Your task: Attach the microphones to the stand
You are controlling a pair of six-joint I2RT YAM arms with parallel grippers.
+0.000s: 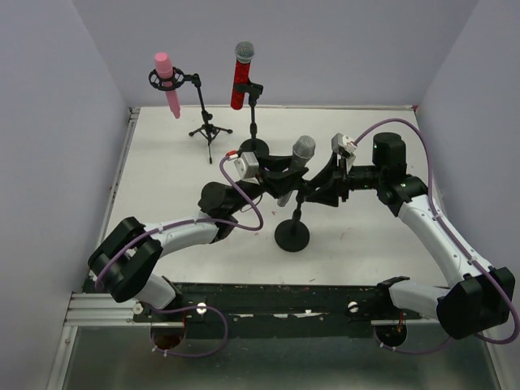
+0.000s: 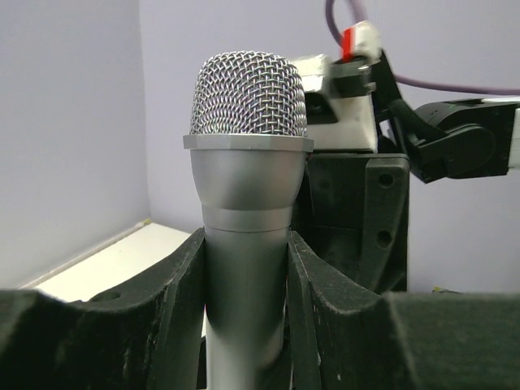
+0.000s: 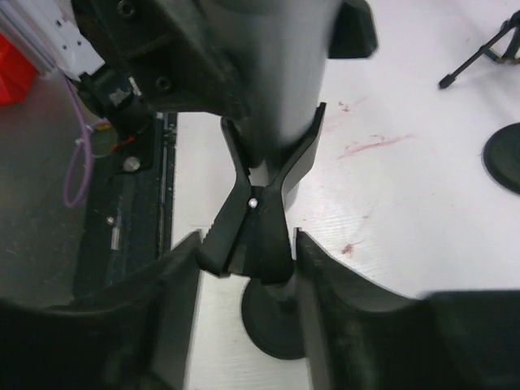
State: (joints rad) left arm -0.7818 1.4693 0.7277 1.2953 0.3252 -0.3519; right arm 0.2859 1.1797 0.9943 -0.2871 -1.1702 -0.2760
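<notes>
- The silver-grey microphone stands nearly upright, mesh head up, in the middle of the top view. It is above the round-based stand on the table.
- The left gripper pinches its barrel just under the head collar, one finger pressed on each side. Judging by this, the high grip leaves the lower barrel free for the mount.
- The stand's clip has its forked jaws straddling that lower barrel.
- The right gripper is partly spread, with its fingers flanking the clip's tail handles. I cannot tell whether they press or just clear the handles. It is probably there to work the spring.
- The pink microphone at upper left and the red microphone at upper middle are already mounted, well apart from the work.
</notes>
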